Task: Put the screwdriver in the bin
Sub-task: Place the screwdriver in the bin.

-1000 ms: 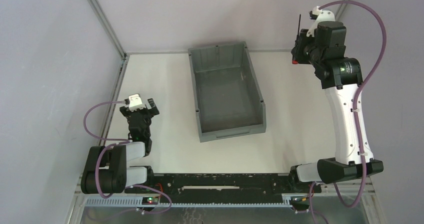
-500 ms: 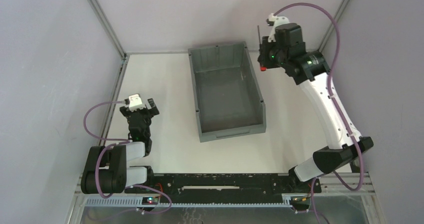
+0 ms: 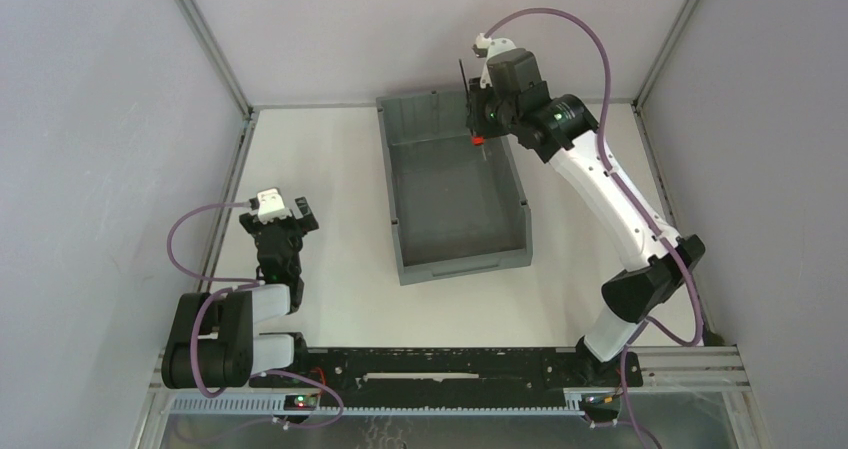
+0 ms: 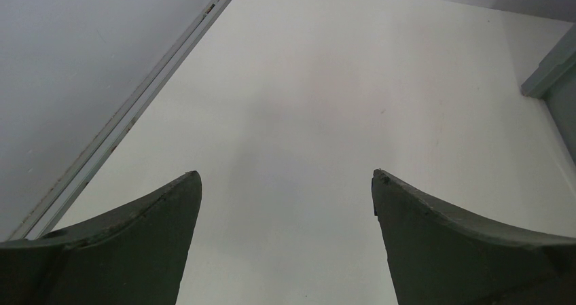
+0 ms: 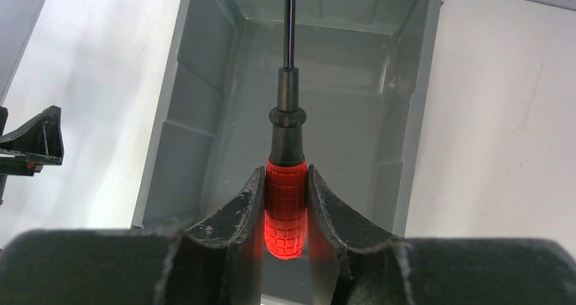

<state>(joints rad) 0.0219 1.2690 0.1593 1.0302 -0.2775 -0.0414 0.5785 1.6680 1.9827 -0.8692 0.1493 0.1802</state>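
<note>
Screwdriver (image 5: 286, 213) handle clamped in right claw (image 5: 285, 176) over bin (image 5: 195, 115), left claw (image 4: 286, 174) spread apart

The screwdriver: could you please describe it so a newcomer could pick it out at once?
Find the large grey bin on the white table. Above its far end, the right pincer grips the screwdriver. It is the only red thing there: a stubby ribbed red handle with a thin dark shaft.

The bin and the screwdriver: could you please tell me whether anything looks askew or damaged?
Nothing stands out. The bin sits upright and intact; the right tool grips the screwdriver squarely by its red handle.
</note>
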